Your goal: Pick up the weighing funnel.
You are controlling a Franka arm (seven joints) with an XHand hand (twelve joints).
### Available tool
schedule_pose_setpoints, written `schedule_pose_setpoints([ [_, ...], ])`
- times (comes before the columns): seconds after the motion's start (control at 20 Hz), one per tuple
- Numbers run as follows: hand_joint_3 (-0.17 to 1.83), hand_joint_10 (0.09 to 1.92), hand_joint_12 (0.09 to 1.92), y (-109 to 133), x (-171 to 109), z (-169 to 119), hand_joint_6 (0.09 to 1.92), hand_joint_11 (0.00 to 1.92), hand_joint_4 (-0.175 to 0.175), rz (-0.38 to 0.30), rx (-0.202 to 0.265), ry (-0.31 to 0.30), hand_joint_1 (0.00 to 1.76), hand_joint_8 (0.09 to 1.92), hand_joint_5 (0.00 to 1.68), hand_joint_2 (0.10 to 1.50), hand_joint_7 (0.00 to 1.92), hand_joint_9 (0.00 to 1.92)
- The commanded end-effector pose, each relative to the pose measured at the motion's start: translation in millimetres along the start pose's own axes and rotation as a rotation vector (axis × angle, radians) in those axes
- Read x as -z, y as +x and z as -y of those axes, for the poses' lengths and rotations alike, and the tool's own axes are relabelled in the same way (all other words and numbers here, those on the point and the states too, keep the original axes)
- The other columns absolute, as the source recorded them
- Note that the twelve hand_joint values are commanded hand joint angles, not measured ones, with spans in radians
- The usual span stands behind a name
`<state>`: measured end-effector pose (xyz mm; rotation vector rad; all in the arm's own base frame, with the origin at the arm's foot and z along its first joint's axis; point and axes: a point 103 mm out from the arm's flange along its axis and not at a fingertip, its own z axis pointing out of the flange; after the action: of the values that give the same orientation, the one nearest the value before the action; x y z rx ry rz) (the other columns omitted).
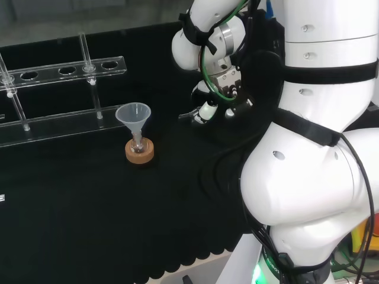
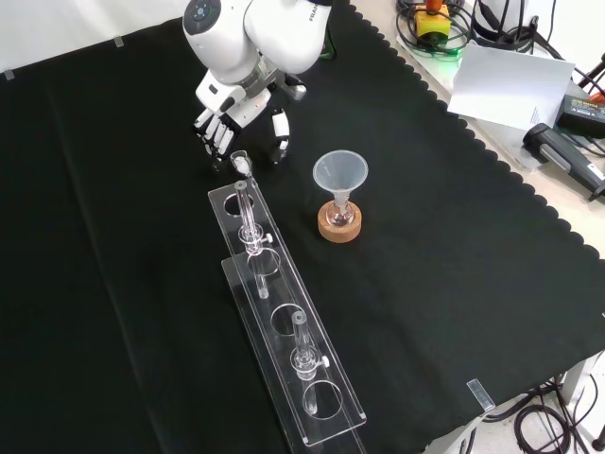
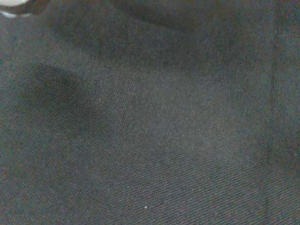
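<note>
The black cloth [image 2: 454, 284] covers the bench. In the front view the white arm [image 2: 274, 28] reaches in from the top. A long clear rack [image 2: 267, 288] lies below it, and right of the rack the funnel [image 2: 340, 172] stands in a flask on a cork ring [image 2: 339, 225]. The hand [image 2: 236, 113] hangs low, fingers and thumb apart. The small clear weighing funnel [image 2: 241, 163] lies between them, at the rack's far end. Whether they touch it, I cannot tell.

Bench under me is covered by a black cloth [image 2: 444, 312], matte, plain weave, scalloped along its edge. Front view: past that edge at right, the pale bench top [image 2: 548, 218] carries a white sheet [image 2: 510, 83], tangled cables [image 2: 473, 28] and a dark tool [image 2: 558, 151]. Light is even, with soft shadows on the cloth. Head view: a grey surface [image 1: 89, 18] lies beyond the far edge.
</note>
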<state>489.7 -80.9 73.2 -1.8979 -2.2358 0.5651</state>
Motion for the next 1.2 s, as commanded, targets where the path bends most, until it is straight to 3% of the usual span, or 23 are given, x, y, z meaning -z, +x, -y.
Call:
schedule_pose_setpoints([
  [0.05, 0.58, 0.69, 1.46, -0.3, -5.3, -2.4, 0.09, 0.0, 0.013, 0.007, -0.02, 0.018, 0.64, 0.58, 0.54, 0.54, 0.66, 0.43],
  [1.2, 0.57, 0.59, 1.49, -7.9, -7.7, -5.5, 0.09, 0.0, 0.022, -0.001, -0.056, 0.0, 0.69, 0.6, 0.68, 0.58, 0.81, 0.61],
])
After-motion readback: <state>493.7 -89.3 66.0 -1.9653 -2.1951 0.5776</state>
